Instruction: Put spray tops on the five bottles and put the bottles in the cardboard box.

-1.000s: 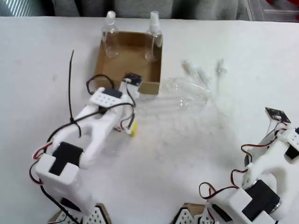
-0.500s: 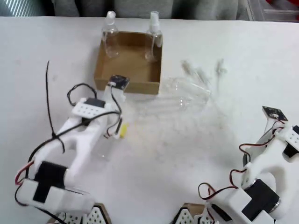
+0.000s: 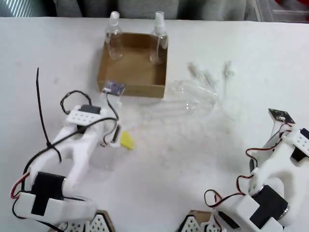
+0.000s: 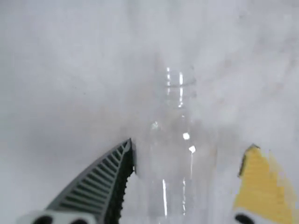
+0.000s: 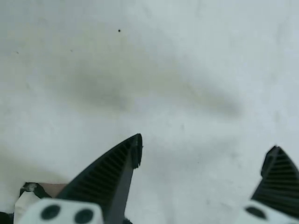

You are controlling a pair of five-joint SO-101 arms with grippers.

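White and cabled, the left arm (image 3: 79,145) is stretched low over the table (image 3: 48,48) toward the cardboard box (image 3: 130,90). The left pincer (image 4: 189,145) is spread wide, and a clear uncapped bottle (image 4: 180,163) is seen between its fingers. Two capped bottles (image 3: 113,41) are stood at the box's far wall. Loose bottles (image 3: 198,96) and spray tops (image 3: 195,71) are scattered right of the box. The right arm (image 3: 273,169) is folded back, and the right pincer (image 5: 206,143) is held released above the table.
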